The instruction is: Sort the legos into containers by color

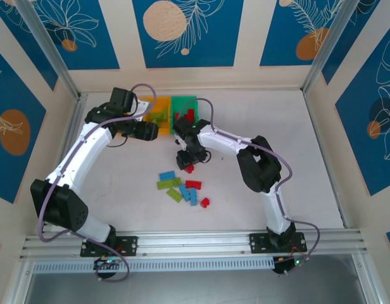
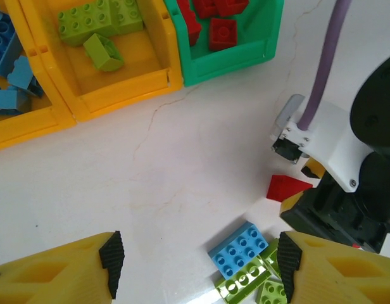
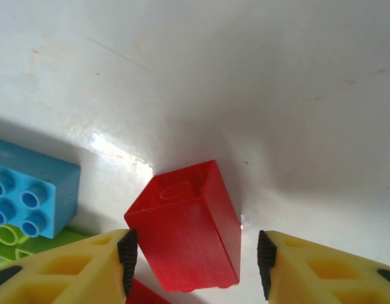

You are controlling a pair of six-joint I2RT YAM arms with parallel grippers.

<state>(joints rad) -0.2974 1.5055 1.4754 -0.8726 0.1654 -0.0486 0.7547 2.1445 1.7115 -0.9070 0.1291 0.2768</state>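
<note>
from above: a green bin (image 1: pixel 183 103) sits at the far side of a white surface (image 1: pixel 296 158), with two orange-yellow bins (image 1: pixel 156 109) touching its left side. the right pincer (image 1: pixel 188 166) is down just in front of the green bin, over a red brick (image 1: pixel 189 169). loose bricks (image 1: pixel 182 188) in blue, light green and red lie nearer than that. the left pincer (image 1: pixel 150 130) hangs in front of the orange-yellow bins.

left wrist camera: the left pincer is wide open and holds nothing. red bricks lie in the green bin, light green ones in the bin beside it.

right wrist camera: the red brick lies on the surface between the right pincer's spread fingers, which seem not to touch it yet, though their tips are partly out of frame.

the step in hand looks like grasping this red brick; next the fingers must close squarely on it, then lift it over to the green bin.
</note>
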